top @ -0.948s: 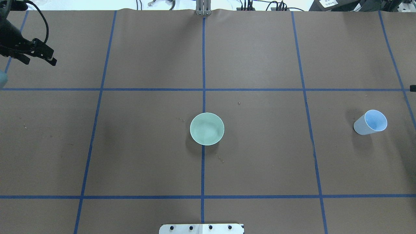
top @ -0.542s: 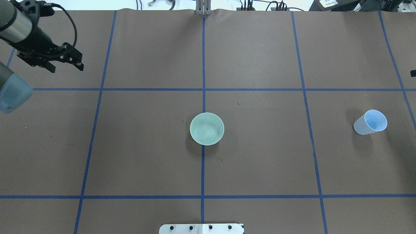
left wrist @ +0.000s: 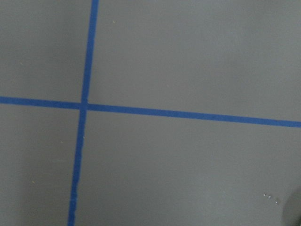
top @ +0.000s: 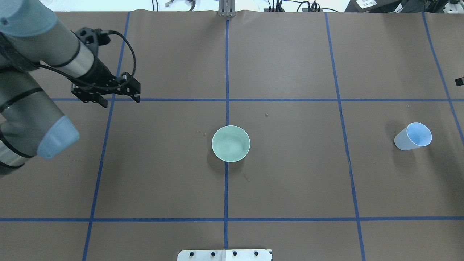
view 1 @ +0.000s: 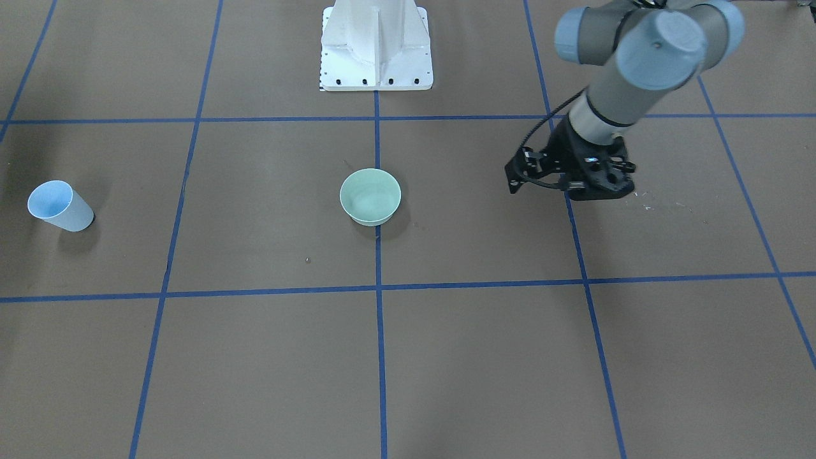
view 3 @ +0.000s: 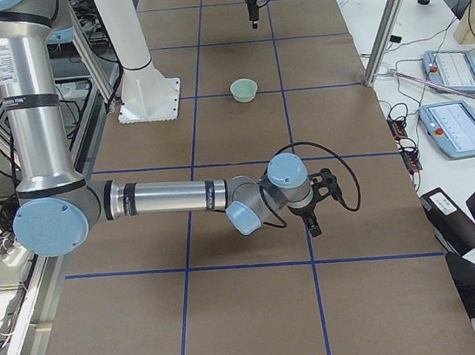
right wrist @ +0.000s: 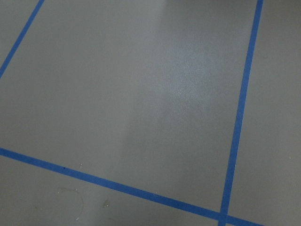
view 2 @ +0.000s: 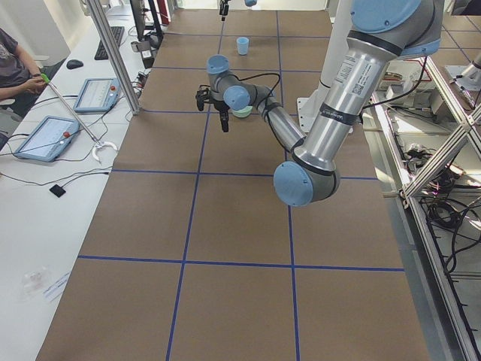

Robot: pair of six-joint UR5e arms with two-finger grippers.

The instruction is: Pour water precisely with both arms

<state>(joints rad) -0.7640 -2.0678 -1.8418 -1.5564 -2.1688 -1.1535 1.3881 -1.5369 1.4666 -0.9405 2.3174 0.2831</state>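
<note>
A mint-green bowl (top: 231,143) (view 1: 370,196) stands at the table's middle. Far to my right stands a pale blue cup (top: 413,136) (view 1: 58,205), upright with its mouth open. I cannot make out the water in either vessel. My left gripper (top: 121,102) (view 1: 570,191) hangs open and empty above the brown mat, left of the bowl and a little beyond it. The left wrist view holds only mat and blue tape. My right gripper (view 3: 323,212) shows only in the side views, well above the mat at the table's right end. It is open.
Blue tape lines (top: 227,72) divide the brown mat into squares. The white pedestal base (view 1: 376,48) stands at the robot's edge. Aluminium posts (view 3: 392,17) and desks with tablets (view 2: 45,135) line the far side, where a person (view 2: 15,64) sits.
My left arm has swung in from the far-left edge toward the table's middle, carrying its open gripper rightward and nearer. Bowl and cup have not moved.
</note>
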